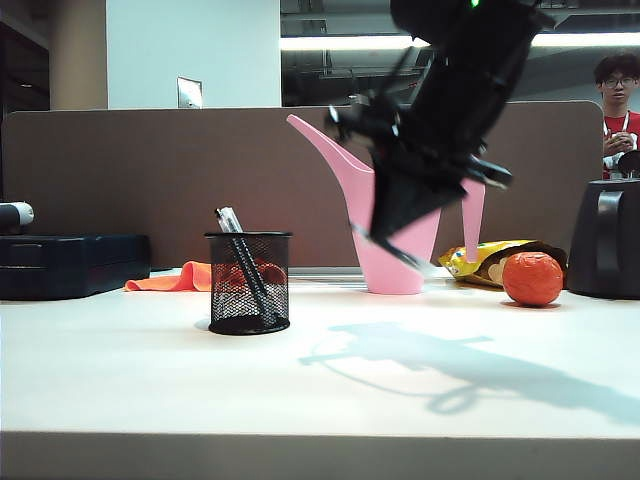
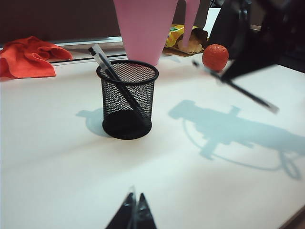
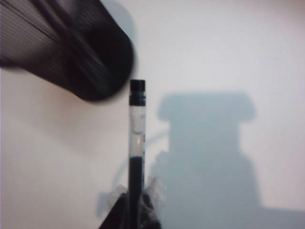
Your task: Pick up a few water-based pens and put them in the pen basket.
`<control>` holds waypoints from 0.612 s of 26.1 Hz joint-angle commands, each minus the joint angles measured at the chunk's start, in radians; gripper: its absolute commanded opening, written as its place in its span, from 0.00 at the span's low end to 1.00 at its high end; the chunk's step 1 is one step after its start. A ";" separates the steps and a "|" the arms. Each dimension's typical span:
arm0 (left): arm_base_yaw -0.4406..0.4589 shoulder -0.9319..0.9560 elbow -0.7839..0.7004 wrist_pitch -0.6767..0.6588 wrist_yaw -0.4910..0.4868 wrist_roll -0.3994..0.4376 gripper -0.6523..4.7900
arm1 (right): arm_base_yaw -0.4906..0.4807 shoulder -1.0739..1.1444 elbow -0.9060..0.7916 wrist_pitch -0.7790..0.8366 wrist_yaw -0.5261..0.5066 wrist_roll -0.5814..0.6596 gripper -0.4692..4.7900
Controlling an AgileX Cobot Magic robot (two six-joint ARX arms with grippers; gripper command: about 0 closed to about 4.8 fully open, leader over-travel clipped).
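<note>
One black mesh pen basket (image 1: 248,283) stands on the white table (image 1: 150,380) holding two leaning pens (image 1: 240,262). At its three o'clock, above the table, the right gripper (image 3: 136,205) is clamped on a third pen (image 3: 136,143). The left gripper (image 2: 133,212), jaws together, holds nothing.

A white table (image 1: 150,380) runs to a brown partition (image 1: 120,180). Behind it – a pale wall (image 1: 190,50) and ceiling strip lights (image 1: 340,43). A person in red (image 1: 618,110) stands far right.
</note>
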 commanded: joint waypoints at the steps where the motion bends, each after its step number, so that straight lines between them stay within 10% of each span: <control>1: 0.001 0.000 0.004 0.009 0.007 0.000 0.11 | 0.003 -0.022 0.004 0.245 -0.112 -0.006 0.07; 16: 0.001 0.000 0.005 0.009 0.007 0.000 0.11 | 0.000 0.192 0.004 1.058 -0.275 0.003 0.07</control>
